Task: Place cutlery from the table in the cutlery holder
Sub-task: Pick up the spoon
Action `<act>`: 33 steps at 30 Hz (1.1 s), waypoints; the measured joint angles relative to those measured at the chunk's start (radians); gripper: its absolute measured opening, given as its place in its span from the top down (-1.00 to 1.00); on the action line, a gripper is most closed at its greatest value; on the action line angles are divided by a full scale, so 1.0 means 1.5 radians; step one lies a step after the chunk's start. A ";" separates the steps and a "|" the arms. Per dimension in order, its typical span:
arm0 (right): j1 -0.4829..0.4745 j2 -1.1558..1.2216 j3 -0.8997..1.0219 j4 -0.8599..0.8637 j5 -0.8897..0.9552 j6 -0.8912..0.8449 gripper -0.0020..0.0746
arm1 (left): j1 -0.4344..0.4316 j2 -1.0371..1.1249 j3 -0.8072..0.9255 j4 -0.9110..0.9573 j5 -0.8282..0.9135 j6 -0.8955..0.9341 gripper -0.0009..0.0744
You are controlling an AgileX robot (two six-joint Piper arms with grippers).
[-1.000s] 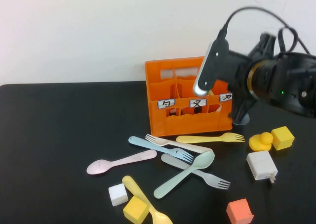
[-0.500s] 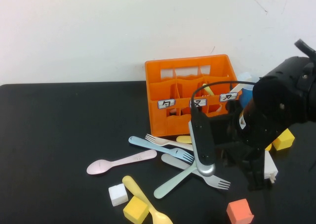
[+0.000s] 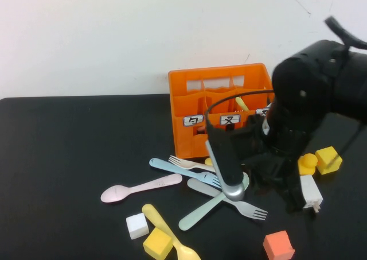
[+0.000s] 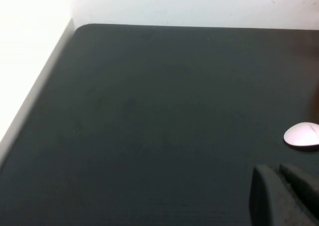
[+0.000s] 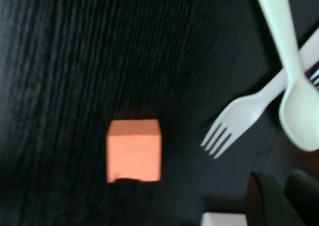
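Over the right half of the table [image 3: 69, 145] hangs the right arm, a big black bulk that hides part of the holder [image 3: 183, 79], and its right gripper [image 3: 293, 200] points down just beside a white block [image 3: 309, 192], above bare tabletop between the grey fork [image 3: 252, 209] and that block. Open or closed? Nearly closed, and nothing shows in its grasp. The orange holder stands upright at the back near the wall, three white labels on its front, and one yellow handle [image 3: 242, 104] sticks up from a right-hand compartment. Most of the cutlery lies loose in front of it: a pink spoon [image 3: 140, 187] off on its own to the left, a blue fork [image 3: 178, 171] and a cream fork [image 3: 189, 163] side by side, a mint spoon [image 3: 200, 211] lying crossed with the grey fork, and a yellow spoon [image 3: 166, 234] at the near edge, touching a yellow cube [image 3: 157, 243] with a white cube [image 3: 136, 225] just beside. To the right, a duck [image 3: 308, 163] sits next to another yellow block [image 3: 328, 158]. Over on the robot's left, the left gripper [image 4: 286, 196] shows only as a dark corner in its own wrist view, above bare table with the pink spoon's bowl near it; it is closed.
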 joint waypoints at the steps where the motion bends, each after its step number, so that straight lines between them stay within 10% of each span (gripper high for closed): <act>1: 0.000 0.009 -0.009 0.000 0.000 -0.010 0.73 | 0.000 0.000 0.000 0.000 0.000 0.000 0.98; 33: 0.018 0.345 -0.283 0.079 0.090 -0.230 0.13 | 0.000 0.000 0.000 0.000 0.000 0.000 0.98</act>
